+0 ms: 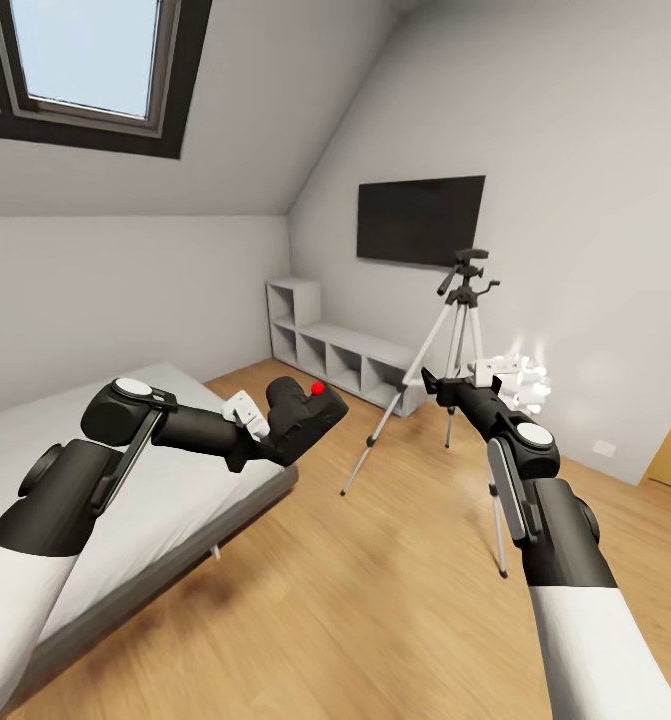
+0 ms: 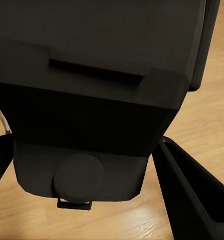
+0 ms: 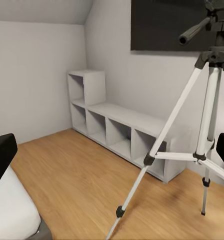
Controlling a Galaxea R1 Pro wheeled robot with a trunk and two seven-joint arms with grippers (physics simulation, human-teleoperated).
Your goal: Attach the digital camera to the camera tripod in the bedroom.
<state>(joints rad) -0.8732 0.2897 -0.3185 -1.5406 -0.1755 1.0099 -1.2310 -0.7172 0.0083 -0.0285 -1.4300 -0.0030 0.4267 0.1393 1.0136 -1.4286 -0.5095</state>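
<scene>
Two arms up, one loaded. Left gripper (image 1: pixel 280 432) is closed on the digital camera (image 1: pixel 303 415), red dot up; in the left wrist view the camera body (image 2: pixel 99 100) sits between the dark fingers (image 2: pixel 192 197), held firm by the look of it. Camera hangs over the corner of the bed (image 1: pixel 155 500), above the wooden floor (image 1: pixel 375 600).

Camera tripod (image 1: pixel 462 330) stands upright ahead and to the right of the camera, in front of the cubby shelf (image 1: pixel 340 350), below the TV (image 1: pixel 420 218). Its pan head (image 1: pixel 467 265) is higher than the camera and well apart from it, handle sticking out sideways.

Right gripper (image 1: pixel 437 385) is nearer the tripod, empty, pointing at its legs (image 3: pixel 162 135); fingers at the edges of the right wrist view look spread wide.

Judgement: key gap is up, forward and right from camera to pan head. Base likely needs to close in first.
</scene>
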